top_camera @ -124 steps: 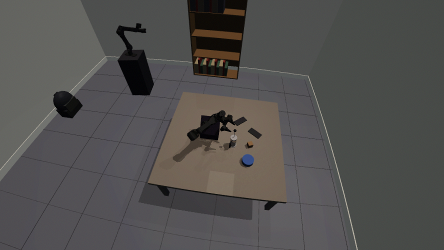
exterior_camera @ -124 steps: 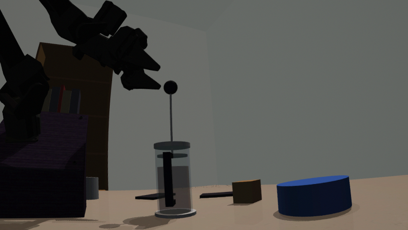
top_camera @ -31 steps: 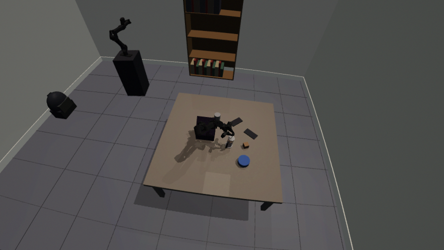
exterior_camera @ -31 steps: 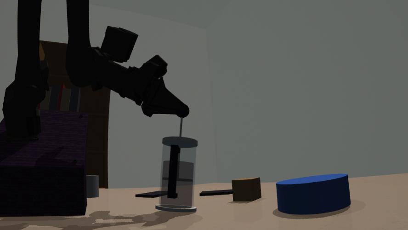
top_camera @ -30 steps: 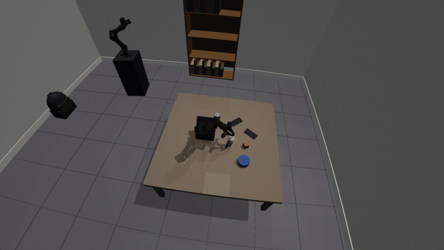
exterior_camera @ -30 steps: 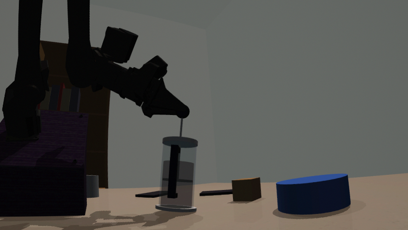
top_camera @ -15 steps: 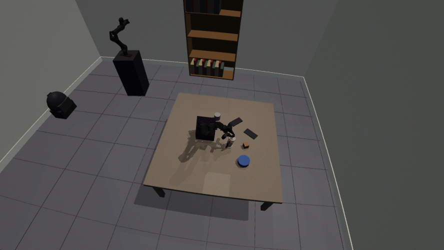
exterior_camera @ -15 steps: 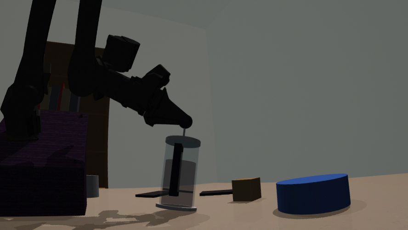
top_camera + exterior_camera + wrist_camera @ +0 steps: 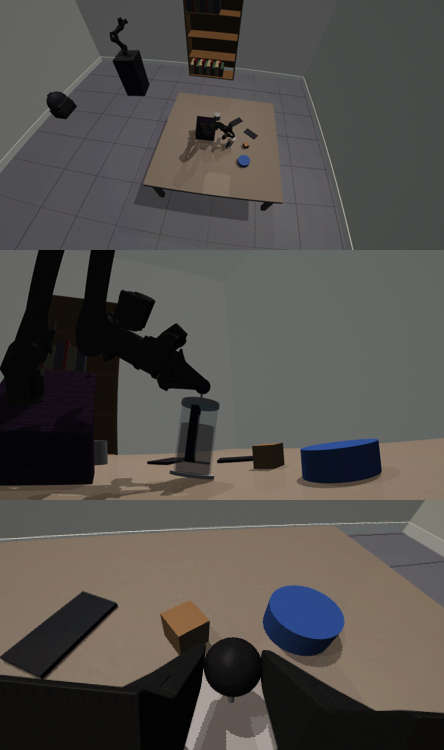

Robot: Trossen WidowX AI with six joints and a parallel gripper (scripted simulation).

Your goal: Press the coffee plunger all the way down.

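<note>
On the table (image 9: 186,173) there is, from left to right, one dark box (image 9: 46,427) carrying the arm's base, one small grey cylinder (image 9: 100,452), one coffee press (image 9: 195,439), two flat black slabs, one (image 9: 57,631) to the left of the press and the other (image 9: 250,133) further right, one brown cube (image 9: 185,625) and one blue disc (image 9: 303,619). Only the top view takes in the room: a bookshelf (image 9: 213,37) against the far wall, a second black arm on a pedestal (image 9: 130,72) and a dark domed object (image 9: 60,104) on the floor at the left. Only the exterior view shows the press from the side: its glass body leans, with the left edge of its base lifted off the table and the right edge resting on it, and just a short stub of rod shows between the lid and the plunger knob (image 9: 232,666). The wrist view alone looks between the fingers: they stand partly closed, one on each side of the round black knob and pressing against it, so the gripper (image 9: 201,386) is clamped on the knob directly above the press, which stands near the middle of the table, just beside the cube.
</note>
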